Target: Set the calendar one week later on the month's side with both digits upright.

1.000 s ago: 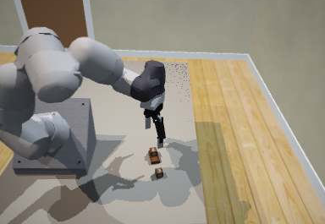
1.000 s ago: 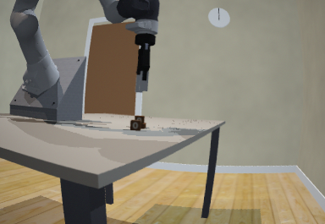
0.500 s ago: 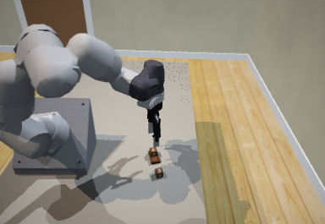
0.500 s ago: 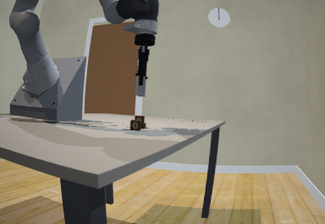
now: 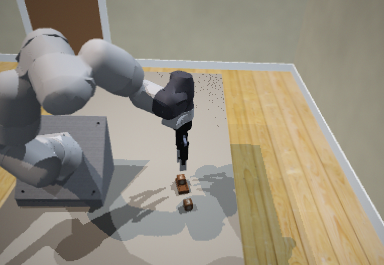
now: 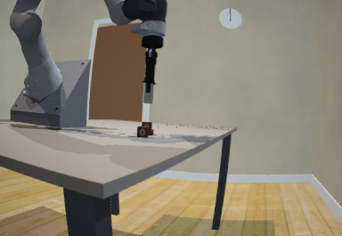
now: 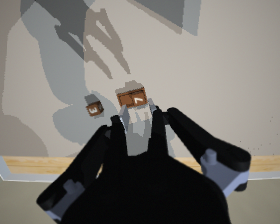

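Note:
A small brown calendar tray [image 5: 182,186] lies on the table. In the wrist view the tray [image 7: 130,98] holds one cube with a 7 on top. A second brown cube [image 5: 188,205] lies loose on the table beside the tray, apart from it; in the wrist view this cube [image 7: 94,108] shows a 3 on top, and in the exterior view the cube [image 6: 142,132] shows a 0 on its side. My gripper [image 5: 183,166] hangs well above the tray and points down. Its fingers are drawn close with a small gap and hold nothing. It also shows in the exterior view [image 6: 148,97].
The arm's grey base block [image 5: 65,159] stands at the left of the table. The table's edge [image 7: 141,162] runs close to the tray, with wooden floor [image 5: 280,167] beyond it.

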